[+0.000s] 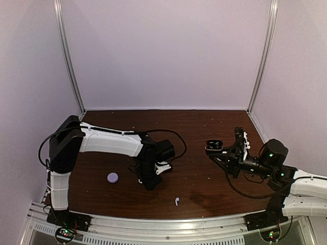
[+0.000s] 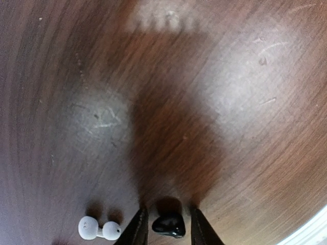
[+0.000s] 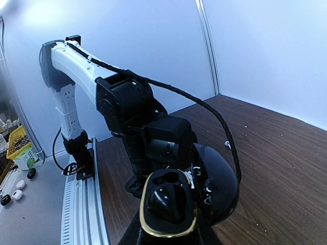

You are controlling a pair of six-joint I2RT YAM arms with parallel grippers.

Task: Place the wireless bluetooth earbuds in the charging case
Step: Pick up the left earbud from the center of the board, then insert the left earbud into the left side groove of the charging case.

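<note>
Left fingers stand slightly parted, the black earbud lying between them, a white earbud just left; right fingers grip the open case.

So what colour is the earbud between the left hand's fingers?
Glossy black; the earbud shows best in the left wrist view.

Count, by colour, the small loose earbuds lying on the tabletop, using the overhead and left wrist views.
White: 2, stemmed earbud and curled earbud
Black: 1, black earbud
Total: 3
</note>
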